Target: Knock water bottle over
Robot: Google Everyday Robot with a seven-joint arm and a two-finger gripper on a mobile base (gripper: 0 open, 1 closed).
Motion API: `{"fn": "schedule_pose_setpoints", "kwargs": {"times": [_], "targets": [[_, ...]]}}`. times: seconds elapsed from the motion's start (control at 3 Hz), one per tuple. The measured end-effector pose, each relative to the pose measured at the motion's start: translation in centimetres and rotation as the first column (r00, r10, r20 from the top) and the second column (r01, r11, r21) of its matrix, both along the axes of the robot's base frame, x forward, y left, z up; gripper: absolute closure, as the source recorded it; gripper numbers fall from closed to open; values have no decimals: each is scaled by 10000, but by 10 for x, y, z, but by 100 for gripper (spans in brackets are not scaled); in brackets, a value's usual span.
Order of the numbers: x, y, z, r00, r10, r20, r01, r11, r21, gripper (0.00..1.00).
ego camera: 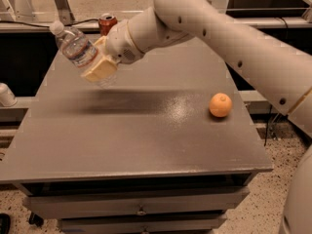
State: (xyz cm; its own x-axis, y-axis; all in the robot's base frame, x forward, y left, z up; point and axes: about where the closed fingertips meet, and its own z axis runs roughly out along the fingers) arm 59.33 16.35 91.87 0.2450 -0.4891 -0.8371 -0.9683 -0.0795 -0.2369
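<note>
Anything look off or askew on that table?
Yes. The water bottle is tilted steeply, cap up and leftward, over the table's rear-left part, neither upright nor lying down. The gripper is closed on its lower half. The red can stands upright behind; the orange sits apart at right.

Clear water bottle (74, 45), tilted, in hand (99, 71)

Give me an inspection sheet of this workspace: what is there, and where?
Surface: grey table, shiny patch near the middle.
Job's things: bottle, tilted with its cap up-left, base seemingly off the table.
Clutter: orange on the right; red can upright at the far edge.
Grippers: gripper shut on the bottle's lower half, above the table's far left.
Cables: a dark lead seems to run along the far rail.
Surroundings: drawers below; speckled floor; white object at left.
</note>
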Motion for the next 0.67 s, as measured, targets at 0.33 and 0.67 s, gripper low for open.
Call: {"fn": "schedule_pose_setpoints", "kwargs": {"times": [0.33,0.67], "targets": [[-6,-29,-16,9986,237,474,-125,9749,-2225,100],[-10,-57,-33,9935,411,1057,94,8991,-4376,100]]}}
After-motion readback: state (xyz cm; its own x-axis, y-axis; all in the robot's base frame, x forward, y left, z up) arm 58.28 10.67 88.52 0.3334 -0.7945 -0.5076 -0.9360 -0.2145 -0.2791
